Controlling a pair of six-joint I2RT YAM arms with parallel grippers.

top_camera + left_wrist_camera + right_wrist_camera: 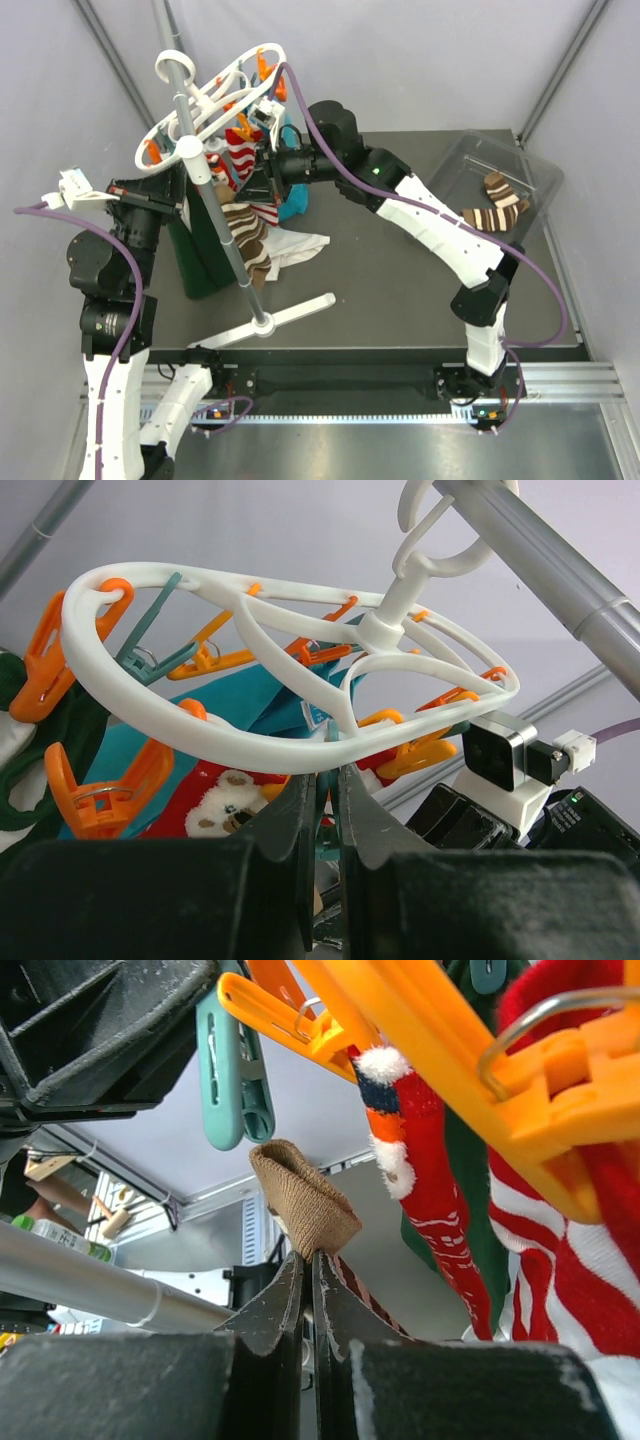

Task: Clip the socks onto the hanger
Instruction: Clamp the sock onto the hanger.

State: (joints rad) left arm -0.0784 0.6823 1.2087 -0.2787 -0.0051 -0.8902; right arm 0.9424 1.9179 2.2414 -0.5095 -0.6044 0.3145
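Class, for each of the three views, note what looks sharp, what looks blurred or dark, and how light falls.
Top view: even light, soft shadows, the hanger sharp. Left wrist view: the hanger crisp, the left gripper dark. Right wrist view: the brown sock in focus, the near orange clip soft.

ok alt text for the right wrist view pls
The right gripper is shut on the tan cuff of a brown sock, raised just below a teal clip. Orange clips and a red-and-white sock hang at the frame's right; a grey pole crosses its lower left.
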